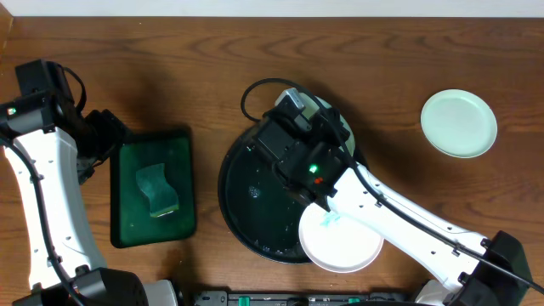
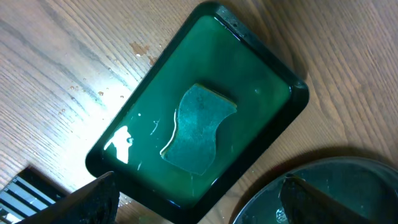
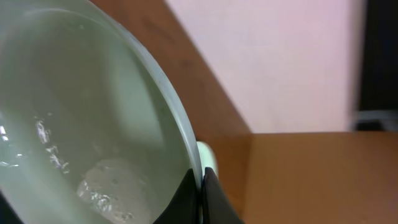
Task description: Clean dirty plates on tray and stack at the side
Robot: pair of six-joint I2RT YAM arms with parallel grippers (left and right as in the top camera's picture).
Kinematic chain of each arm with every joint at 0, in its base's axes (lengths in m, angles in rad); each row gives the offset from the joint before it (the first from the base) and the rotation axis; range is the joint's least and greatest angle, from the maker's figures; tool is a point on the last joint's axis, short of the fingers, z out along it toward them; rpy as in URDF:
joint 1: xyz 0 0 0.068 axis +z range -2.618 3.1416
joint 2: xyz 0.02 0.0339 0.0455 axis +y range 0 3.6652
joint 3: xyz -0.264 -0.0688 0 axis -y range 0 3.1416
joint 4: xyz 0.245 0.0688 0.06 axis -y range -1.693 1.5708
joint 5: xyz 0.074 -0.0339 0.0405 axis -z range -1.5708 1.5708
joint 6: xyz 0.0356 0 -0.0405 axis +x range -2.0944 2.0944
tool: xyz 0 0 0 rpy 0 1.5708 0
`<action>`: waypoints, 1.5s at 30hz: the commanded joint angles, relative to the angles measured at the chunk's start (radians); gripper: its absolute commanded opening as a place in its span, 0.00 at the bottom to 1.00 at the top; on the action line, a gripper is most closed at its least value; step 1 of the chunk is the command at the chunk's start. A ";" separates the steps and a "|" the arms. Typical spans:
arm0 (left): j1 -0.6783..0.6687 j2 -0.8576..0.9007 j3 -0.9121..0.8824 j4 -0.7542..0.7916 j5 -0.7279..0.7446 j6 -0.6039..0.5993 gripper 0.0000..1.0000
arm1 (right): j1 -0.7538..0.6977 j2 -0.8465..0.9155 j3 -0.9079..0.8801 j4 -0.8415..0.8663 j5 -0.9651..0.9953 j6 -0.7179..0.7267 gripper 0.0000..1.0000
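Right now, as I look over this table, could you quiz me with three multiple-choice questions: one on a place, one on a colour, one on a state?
1. Where is the sponge?
A) in the green rectangular tray
B) on the black round tray
C) on a plate

2. What colour is the lone plate on the table at the right?
A) red
B) mint green
C) black

3. How do the right jaws stand?
A) wide open and empty
B) shut on the rim of a pale plate
C) shut on the sponge

Answers:
1 A, it lies inside that tray's rim.
2 B, it shows pale mint against the brown wood.
3 B, the right wrist view shows the rim pinched between them.
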 commanded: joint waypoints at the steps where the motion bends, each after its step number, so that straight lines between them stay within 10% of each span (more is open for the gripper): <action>1: -0.002 -0.002 -0.010 0.000 -0.002 0.018 0.83 | -0.013 -0.014 0.024 -0.013 -0.301 0.157 0.01; 9: -0.002 -0.002 -0.018 -0.004 -0.002 0.026 0.83 | -0.182 -0.014 0.024 0.050 -0.870 0.553 0.01; 18: -0.003 -0.002 -0.090 0.016 -0.001 0.025 0.83 | -0.607 -0.014 0.024 0.006 -1.190 0.631 0.01; 30: -0.069 -0.002 -0.148 0.069 0.002 0.025 0.83 | -1.213 -0.014 -0.054 -0.092 -1.253 0.568 0.01; 45: -0.214 -0.002 -0.148 0.089 0.002 0.025 0.83 | -1.621 0.116 -0.204 0.051 -1.345 0.560 0.01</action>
